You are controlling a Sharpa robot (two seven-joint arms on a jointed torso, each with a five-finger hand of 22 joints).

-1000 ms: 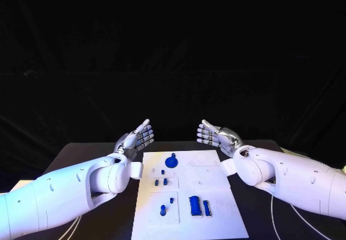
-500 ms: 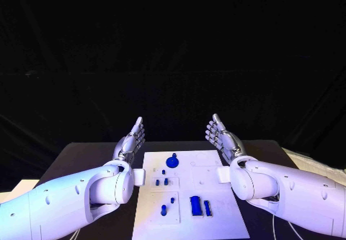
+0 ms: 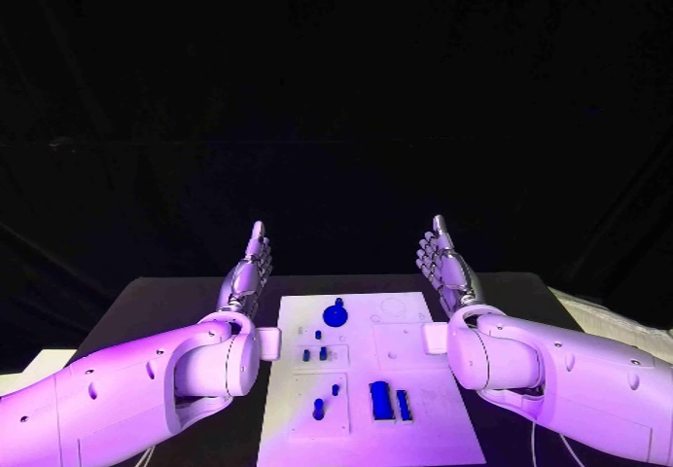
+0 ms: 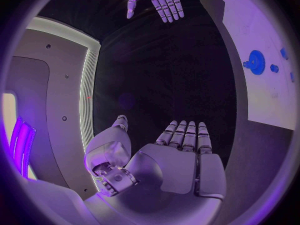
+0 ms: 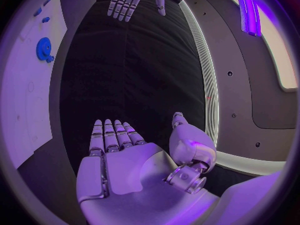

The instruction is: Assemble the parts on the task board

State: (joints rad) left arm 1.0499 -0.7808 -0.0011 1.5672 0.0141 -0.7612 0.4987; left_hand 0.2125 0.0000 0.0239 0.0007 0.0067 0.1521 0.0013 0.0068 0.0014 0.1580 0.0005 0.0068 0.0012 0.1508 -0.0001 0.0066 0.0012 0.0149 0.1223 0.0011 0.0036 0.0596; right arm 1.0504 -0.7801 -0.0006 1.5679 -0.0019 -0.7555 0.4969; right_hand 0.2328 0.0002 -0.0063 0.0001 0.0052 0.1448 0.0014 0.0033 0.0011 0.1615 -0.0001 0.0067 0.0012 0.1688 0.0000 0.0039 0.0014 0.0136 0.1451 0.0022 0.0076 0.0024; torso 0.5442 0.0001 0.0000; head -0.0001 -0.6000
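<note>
My left hand (image 3: 247, 274) and right hand (image 3: 447, 269) stand raised at either side of the white board's (image 3: 421, 428) far end, fingers straight and side by side, holding nothing. The blue parts lie below and between them: the gear (image 3: 336, 316) near the far edge, the long block (image 3: 378, 400) nearer me, its length running away from me. The block sits slightly closer to my right hand. Since a second ago both hands have turned a little more upright.
</note>
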